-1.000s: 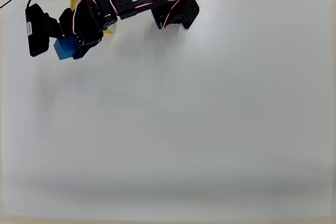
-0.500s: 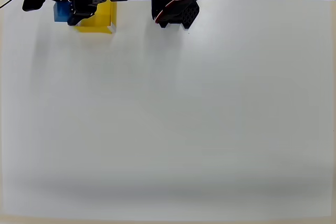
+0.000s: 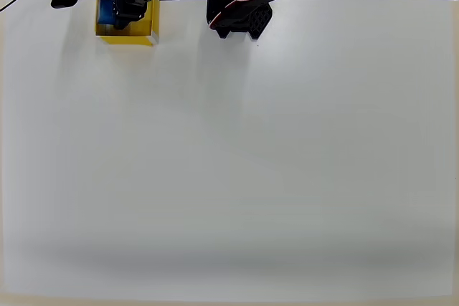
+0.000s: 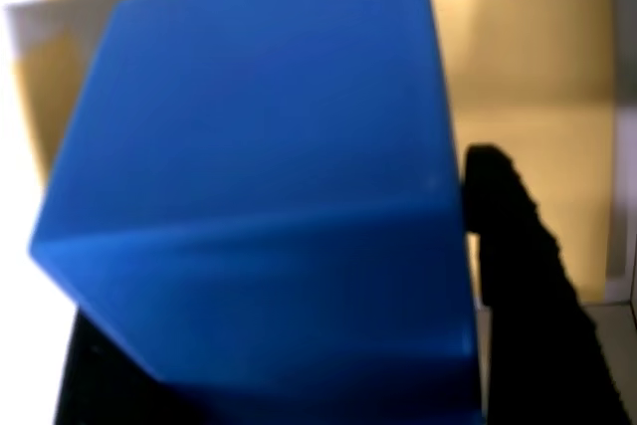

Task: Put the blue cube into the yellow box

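Observation:
In the overhead view the yellow box [image 3: 140, 34] sits at the table's far left corner, partly under the black arm. The blue cube [image 3: 107, 11] hangs over the box's left half, held in my gripper [image 3: 115, 12], which is shut on it. The wrist view has the blue cube [image 4: 259, 196] very close up, with a black finger [image 4: 513, 266] pressed against its right side. Behind it lie the yellow box's inner walls and floor [image 4: 528, 97].
The arm's black base [image 3: 240, 16] stands at the table's far edge, right of the box. The white table [image 3: 251, 163] stretches wide toward the near edge and to the right.
The gripper has carried the blue cube down and to the right, from the air left of the box to a spot over the box's left half.

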You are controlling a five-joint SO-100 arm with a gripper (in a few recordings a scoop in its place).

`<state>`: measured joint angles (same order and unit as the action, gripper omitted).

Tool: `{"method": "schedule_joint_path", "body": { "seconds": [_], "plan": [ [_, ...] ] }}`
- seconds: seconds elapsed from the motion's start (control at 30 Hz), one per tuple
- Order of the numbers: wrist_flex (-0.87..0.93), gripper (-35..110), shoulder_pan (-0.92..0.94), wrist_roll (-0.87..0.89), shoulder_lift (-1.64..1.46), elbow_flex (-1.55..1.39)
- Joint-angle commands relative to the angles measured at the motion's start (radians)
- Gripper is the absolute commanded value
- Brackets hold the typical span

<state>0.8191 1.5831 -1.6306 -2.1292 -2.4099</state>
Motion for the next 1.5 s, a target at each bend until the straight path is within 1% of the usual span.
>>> {"method": "schedule_joint_path", "body": {
  "seconds": [0.0, 0.37, 0.5, 0.6, 0.67, 0.83, 0.9, 1.13, 1.2, 1.33, 1.47],
  "plan": [
    [0.006, 15, 0.04, -0.008, -0.114, -0.008],
    [-0.005, 15, 0.064, -0.018, -0.164, -0.097],
    [-0.048, 20, 0.075, -0.029, -0.173, -0.141],
    [-0.084, 35, 0.084, -0.038, -0.183, -0.163],
    [-0.1, 42, 0.092, -0.055, -0.189, -0.172],
    [-0.077, 46, 0.1, -0.092, -0.218, -0.15],
    [0.02, 46, 0.109, -0.117, -0.239, -0.095],
    [0.6, 45, 0.107, -0.156, -0.35, 0.268],
    [0.735, 45, 0.107, -0.179, -0.374, 0.353],
    [0.887, 43, 0.1, -0.232, -0.419, 0.423],
    [0.948, 28, 0.044, -0.255, -0.476, 0.411]
  ]
}}
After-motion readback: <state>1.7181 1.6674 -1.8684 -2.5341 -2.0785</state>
